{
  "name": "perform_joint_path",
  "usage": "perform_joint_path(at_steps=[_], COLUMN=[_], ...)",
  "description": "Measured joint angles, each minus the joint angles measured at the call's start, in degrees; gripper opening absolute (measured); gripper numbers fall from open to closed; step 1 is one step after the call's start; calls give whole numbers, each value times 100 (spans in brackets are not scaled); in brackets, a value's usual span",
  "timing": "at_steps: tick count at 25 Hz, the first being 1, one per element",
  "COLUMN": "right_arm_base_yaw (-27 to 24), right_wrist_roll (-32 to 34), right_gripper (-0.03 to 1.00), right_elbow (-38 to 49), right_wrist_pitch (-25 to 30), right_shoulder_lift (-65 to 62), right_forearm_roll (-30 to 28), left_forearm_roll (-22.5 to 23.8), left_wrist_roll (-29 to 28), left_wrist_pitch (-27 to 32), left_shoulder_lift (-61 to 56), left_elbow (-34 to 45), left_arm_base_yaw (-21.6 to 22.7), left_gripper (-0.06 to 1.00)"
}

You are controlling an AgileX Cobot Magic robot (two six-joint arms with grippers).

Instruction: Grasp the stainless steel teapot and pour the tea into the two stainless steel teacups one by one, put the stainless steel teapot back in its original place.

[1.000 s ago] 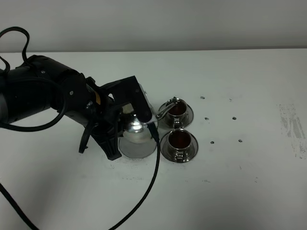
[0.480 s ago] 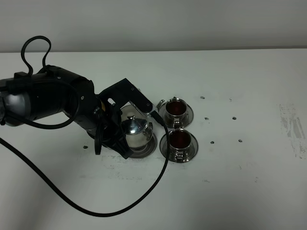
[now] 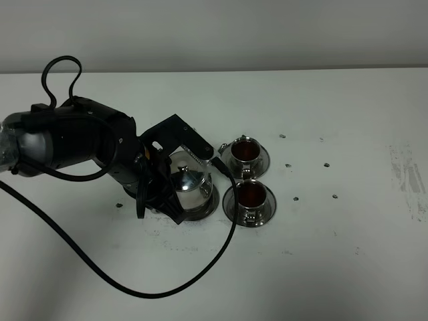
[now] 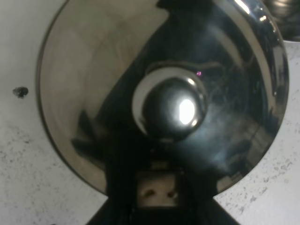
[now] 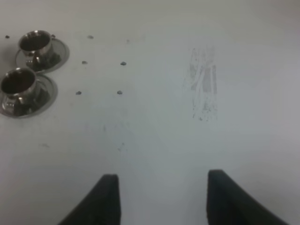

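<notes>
Left fingers (image 3: 175, 175) pinch the teapot (image 3: 189, 184) upright just above its saucer (image 3: 208, 208)

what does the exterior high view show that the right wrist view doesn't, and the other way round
Only the exterior high view shows the left arm with its left gripper at the stainless steel teapot, which is held just above its saucer. Only the right wrist view shows the right gripper, open over bare table. Both show the two stainless steel teacups, dark inside, on their saucers, and the scuffed patch on the table.
</notes>
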Motion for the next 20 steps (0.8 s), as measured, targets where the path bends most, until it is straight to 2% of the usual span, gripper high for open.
perform_joint_path(at_steps=[20], right_arm_base_yaw=[0], right_wrist_roll=[0], right_gripper=[44], right_elbow=[0], right_wrist_pitch=[0], right_shoulder_lift=[0], right_forearm_roll=[0], left_forearm_roll=[76], left_wrist_roll=[124], left_wrist_pitch=[-59], left_shoulder_lift=[114], left_elbow=[0], left_arm_base_yaw=[-77], left_gripper=[20])
